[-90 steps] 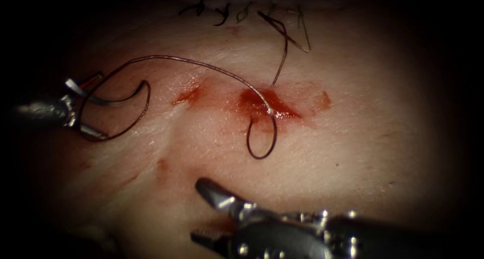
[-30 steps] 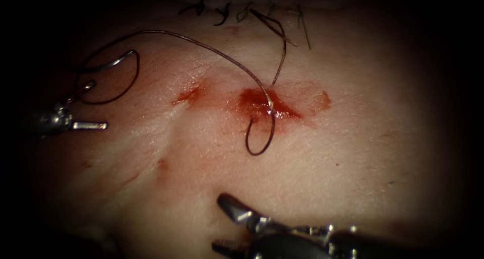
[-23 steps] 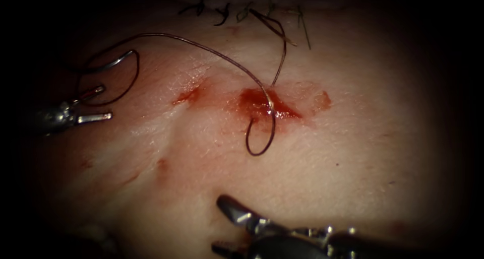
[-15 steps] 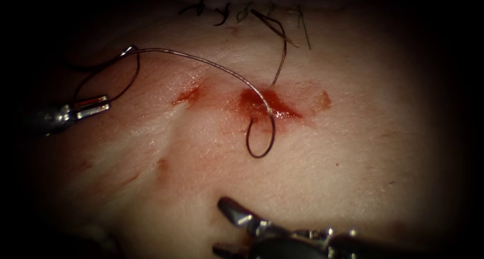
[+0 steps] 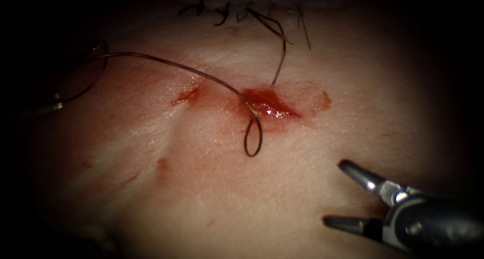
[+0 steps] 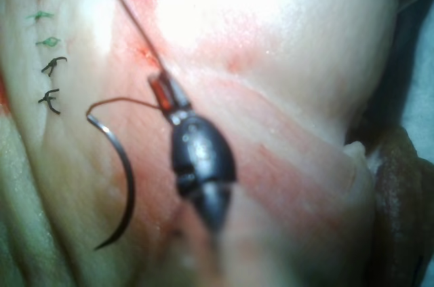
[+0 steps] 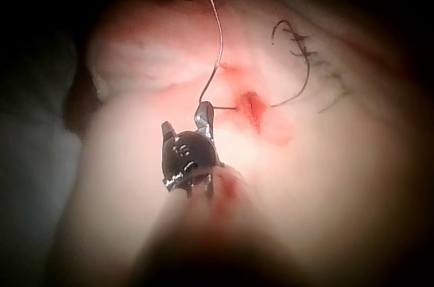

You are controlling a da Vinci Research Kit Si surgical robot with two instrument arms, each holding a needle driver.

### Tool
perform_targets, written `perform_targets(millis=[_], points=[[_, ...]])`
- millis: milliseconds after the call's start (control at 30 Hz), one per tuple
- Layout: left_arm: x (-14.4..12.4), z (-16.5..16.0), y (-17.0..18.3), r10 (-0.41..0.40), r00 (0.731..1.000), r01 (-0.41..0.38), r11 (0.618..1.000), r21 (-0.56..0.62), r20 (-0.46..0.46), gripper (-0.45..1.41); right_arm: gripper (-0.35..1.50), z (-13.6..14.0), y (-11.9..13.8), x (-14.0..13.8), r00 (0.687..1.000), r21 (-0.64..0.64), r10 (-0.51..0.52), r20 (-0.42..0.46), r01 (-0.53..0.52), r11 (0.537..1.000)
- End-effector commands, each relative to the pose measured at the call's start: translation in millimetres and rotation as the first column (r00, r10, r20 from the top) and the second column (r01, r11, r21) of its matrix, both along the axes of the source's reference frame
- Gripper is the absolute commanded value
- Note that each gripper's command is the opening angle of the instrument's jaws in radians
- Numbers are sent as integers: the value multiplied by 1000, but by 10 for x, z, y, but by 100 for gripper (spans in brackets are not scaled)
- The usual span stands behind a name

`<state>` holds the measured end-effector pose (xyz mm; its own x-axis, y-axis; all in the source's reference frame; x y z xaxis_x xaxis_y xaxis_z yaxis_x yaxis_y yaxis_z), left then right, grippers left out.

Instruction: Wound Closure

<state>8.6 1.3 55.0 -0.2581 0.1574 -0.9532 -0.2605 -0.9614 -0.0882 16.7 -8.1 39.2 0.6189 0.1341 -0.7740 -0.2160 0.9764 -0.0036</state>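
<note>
The cut (image 5: 267, 104) sits mid-tissue, wet with red fluid. A dark thread (image 5: 166, 65) leaves it, forms a small loop (image 5: 253, 138) just below, and runs off to the far left. There my left tool (image 5: 54, 106) has its jaws shut on the thread (image 6: 161, 87) a little behind the needle. The curved needle (image 6: 123, 185) hangs free from that thread over the tissue left of the cut, held by neither tool and not in the tissue. My right tool (image 5: 337, 192) stands open and holds nothing, below and right of the cut. Its jaws (image 7: 186, 124) are short of the cut (image 7: 249, 107).
A row of earlier stitches with cut thread ends (image 5: 222, 13) lies along the far edge of the tissue (image 5: 312, 148). A second thread strand (image 5: 282, 52) rises from the cut toward them. A small red nick (image 5: 185, 95) marks the tissue left of the cut.
The left jaws shut on the thread and drew it leftward; the needle followed and the loop below the cut shrank. The right tool moved from bottom middle to the lower right.
</note>
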Motion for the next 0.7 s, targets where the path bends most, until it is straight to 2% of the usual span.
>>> perform_targets(millis=[33,67,100,133,200,233,267,300,333,367,400,467,500,533,567,600,700], points=[[-8,0,-1,1,1000,-1,1000,2,-3,-45,113,9,21,-4,1000,3,10,9,-10,1000],[-11,-6,0,-2,1000,2,1000,2,-8,-45,109,11,31,-4,1000,10,13,10,-13,1000],[-18,-15,3,2,1000,-2,1000,-4,-8,-45,94,16,53,1,1000,31,9,-19,-8,999],[-21,-18,3,1,1000,-1,1000,-1,-7,-45,84,18,62,5,999,42,0,-35,1,999],[-29,-22,4,2,1000,-2,1000,-1,-14,-45,35,27,81,14,999,60,-16,-51,19,998],[-29,-22,4,2,1000,-2,1000,-1,-14,-45,35,27,81,14,999,60,-16,-51,19,998],[-32,-22,3,5,1000,-5,1000,1,-17,-45,3,31,87,19,999,67,-23,-47,26,997],[-41,-20,2,15,1000,-15,1000,5,-27,-45,-8,49,105,37,999,57,-35,-28,36,998],[-41,-20,2,15,1000,-15,1000,5,-27,-45,-8,49,105,37,999,57,-35,-28,36,998],[-42,-19,3,18,999,-17,1000,5,-28,-45,0,56,109,43,999,57,-36,-31,38,998],[-44,-17,3,18,999,-18,1000,6,-30,-45,0,68,113,49,998,65,-52,-31,54,996],[-45,-16,5,20,999,-20,1000,5,-28,-45,-10,86,115,57,997,70,-76,-19,77,995],[-45,-15,7,21,999,-21,1000,5,-27,-45,-15,109,112,65,995,62,-100,-13,101,993],[-45,-15,7,21,999,-21,1000,5,-27,-45,-15,109,112,65,995,62,-100,-13,101,993],[-45,-14,8,23,999,-23,1000,6,-28,-45,-20,118,109,67,994,55,-110,-13,110,992],[-45,-13,10,26,999,-26,1000,7,-29,-45,-25,149,98,76,993,52,-119,-15,119,991],[-47,-11,13,29,999,-28,1000,9,-33,-45,-25,179,85,85,993,64,-119,-20,120,991]])
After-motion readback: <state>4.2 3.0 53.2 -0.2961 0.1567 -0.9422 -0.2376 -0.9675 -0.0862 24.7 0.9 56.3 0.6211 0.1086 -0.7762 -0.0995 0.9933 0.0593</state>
